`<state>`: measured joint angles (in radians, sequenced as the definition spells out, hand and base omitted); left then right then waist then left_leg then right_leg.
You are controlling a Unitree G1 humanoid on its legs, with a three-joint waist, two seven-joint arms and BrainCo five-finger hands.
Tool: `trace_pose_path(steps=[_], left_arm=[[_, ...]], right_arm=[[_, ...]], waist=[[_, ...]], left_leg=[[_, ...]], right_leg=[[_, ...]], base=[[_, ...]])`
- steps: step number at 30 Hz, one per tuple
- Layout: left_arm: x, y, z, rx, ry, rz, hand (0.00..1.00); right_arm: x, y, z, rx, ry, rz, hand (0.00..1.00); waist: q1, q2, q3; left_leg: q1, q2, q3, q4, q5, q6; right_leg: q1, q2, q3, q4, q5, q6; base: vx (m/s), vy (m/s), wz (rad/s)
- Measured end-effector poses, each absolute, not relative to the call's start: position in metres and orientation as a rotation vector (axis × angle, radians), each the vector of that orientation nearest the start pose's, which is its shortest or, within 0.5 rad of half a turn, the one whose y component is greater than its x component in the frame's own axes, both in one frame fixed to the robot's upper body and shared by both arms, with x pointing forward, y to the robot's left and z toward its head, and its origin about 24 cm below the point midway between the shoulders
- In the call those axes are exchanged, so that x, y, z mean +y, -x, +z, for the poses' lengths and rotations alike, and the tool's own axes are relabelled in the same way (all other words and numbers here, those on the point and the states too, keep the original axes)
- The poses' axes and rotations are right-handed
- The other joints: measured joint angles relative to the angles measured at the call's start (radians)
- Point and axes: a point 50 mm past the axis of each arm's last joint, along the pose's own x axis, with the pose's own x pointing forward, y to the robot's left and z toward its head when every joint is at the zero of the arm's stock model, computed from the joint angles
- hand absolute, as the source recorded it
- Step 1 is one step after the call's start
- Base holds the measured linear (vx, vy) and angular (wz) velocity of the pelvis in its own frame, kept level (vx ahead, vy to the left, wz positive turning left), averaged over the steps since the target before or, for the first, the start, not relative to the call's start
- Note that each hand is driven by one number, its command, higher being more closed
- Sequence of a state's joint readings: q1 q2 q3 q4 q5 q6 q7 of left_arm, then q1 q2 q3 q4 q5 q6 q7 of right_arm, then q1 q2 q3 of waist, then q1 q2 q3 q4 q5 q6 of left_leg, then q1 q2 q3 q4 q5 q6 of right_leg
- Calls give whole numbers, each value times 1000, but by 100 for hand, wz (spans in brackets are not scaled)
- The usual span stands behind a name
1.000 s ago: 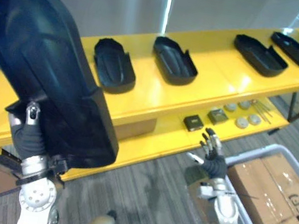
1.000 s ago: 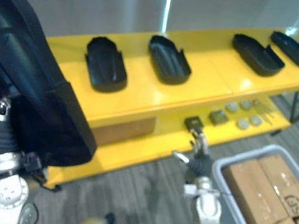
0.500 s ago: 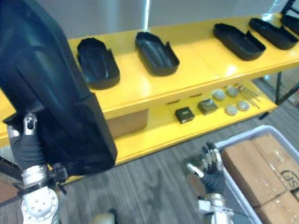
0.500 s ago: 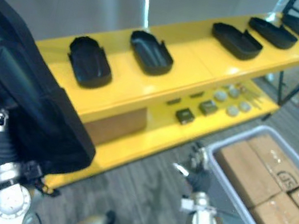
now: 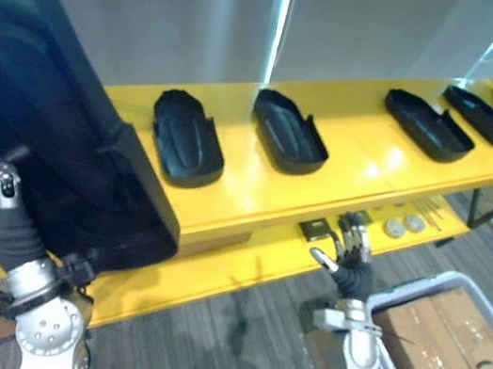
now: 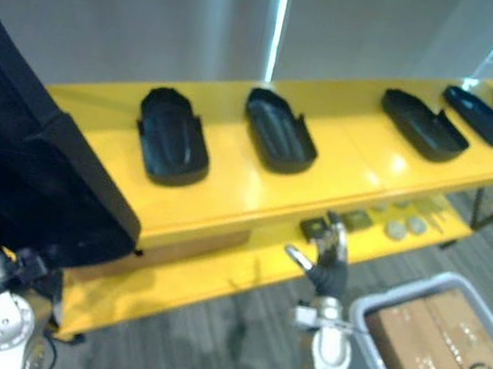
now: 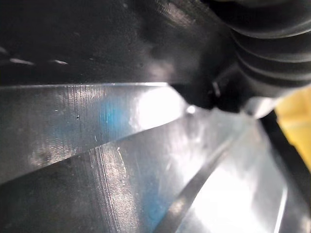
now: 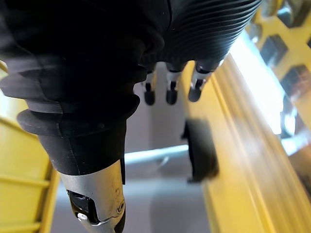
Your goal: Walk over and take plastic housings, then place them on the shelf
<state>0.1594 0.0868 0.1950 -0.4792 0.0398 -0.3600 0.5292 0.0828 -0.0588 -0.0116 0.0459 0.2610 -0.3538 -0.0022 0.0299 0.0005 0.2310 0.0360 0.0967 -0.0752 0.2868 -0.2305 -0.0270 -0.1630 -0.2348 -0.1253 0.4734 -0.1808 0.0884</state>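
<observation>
Left hand, lower left of frame, clamps big black housing by its lower end, my thumb over rim. It looms tilted across left side. Right hand, lower centre: fingers straight, spread, empty. Grey bin, lower right, holds brown cardboard boxes. Glossy yellow shelf: five shelf housings along top tier, shallow black shells; lower tier carries dark square blocks and pale discs. Left wrist view adds shiny, finely scratched plastic with raised rib. Right wrist view adds my straight fingers beside shelf edge.
</observation>
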Motion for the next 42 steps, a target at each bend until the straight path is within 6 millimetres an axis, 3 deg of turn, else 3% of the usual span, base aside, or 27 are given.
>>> trace_pose_path(steps=[3,4,5,6,7,9,12,17,22,25,28,30,32,35,38,42], left_arm=[[226,-192,152,-732,-48,672,100],[228,-195,149,-709,-65,673,100],[226,-196,142,-669,-54,678,100],[223,-195,137,-644,-42,679,100],[217,-193,133,-623,-16,683,100],[217,-191,136,-644,-10,694,100],[218,-187,144,-687,23,740,100],[218,-186,143,-682,26,748,100],[224,-183,143,-677,-47,739,100],[238,-170,141,-653,-112,793,100],[252,-161,141,-620,-222,855,100],[262,-156,141,-597,-275,885,100],[281,-150,141,-562,-355,936,100],[305,-148,136,-484,-449,975,100],[327,-161,121,-351,-492,993,100],[365,-184,108,-152,-558,1014,100]], right_arm=[[-186,-231,48,-245,-171,-118,0],[-187,-229,50,-253,-172,-132,0],[-193,-228,56,-282,-149,-144,0],[-197,-228,59,-298,-130,-156,0],[-207,-227,72,-359,-85,-182,0],[-210,-231,92,-450,-61,-173,0],[-205,-236,130,-634,-48,-112,0],[-191,-225,145,-710,-130,23,0],[-163,-228,138,-672,-194,99,0],[-158,-230,135,-658,-204,-71,0],[-176,-226,120,-603,-178,-377,0],[-197,-215,111,-575,-136,-564,0],[-231,-195,99,-528,-64,-759,0],[-265,-172,81,-442,25,-917,0],[-277,-160,59,-314,71,-980,0],[-284,-141,14,-54,125,-1031,0]], waist=[[-17,-14,-6],[-27,-45,-20],[-34,-19,-24],[-37,5,-32],[-35,50,-52],[-27,68,-63],[-23,75,-68],[-32,55,-65],[13,46,-69],[24,35,-76],[20,29,-81],[14,29,-81],[4,35,-88],[-25,46,-94],[-52,58,-101],[-57,60,-101]], left_leg=[[-5,15,-45,7,-36,-64],[-4,12,-66,12,-60,-104],[5,45,-97,19,-78,-137],[3,76,-93,13,-73,-142],[17,130,-70,-29,-30,-171],[37,157,-35,-87,32,-189],[33,165,-18,-120,109,-178],[24,128,118,-174,172,-122],[1,67,87,-263,222,-124],[18,35,81,-298,236,-116],[21,21,86,-314,246,-119],[23,18,100,-323,250,-120],[39,18,140,-334,250,-120],[67,20,182,-351,249,-120],[69,21,210,-352,249,-120],[86,28,254,-361,242,-122]], right_leg=[[-6,19,141,-145,55,8],[24,18,186,-169,103,11],[43,36,153,-153,67,107],[50,58,132,-157,61,96],[59,98,91,-158,62,70],[63,117,71,-154,67,50],[90,127,32,-192,77,30],[200,59,-128,-263,83,40],[240,2,-233,-309,102,77],[266,-28,-254,-329,108,86],[262,-43,-252,-333,113,95],[249,-46,-238,-332,120,104],[232,-47,-203,-332,127,106],[224,-45,-168,-332,128,107],[205,-42,-142,-331,132,104],[183,-29,-94,-327,139,99]], base=[[98,-374,44],[67,-416,67],[72,-410,69],[160,-504,65],[167,-341,43],[163,-300,23],[98,-236,27],[32,-24,91],[-45,73,74],[-5,58,21],[8,41,0],[23,28,-20],[42,23,-40],[44,10,-34],[2,11,-29],[-31,5,-31]])
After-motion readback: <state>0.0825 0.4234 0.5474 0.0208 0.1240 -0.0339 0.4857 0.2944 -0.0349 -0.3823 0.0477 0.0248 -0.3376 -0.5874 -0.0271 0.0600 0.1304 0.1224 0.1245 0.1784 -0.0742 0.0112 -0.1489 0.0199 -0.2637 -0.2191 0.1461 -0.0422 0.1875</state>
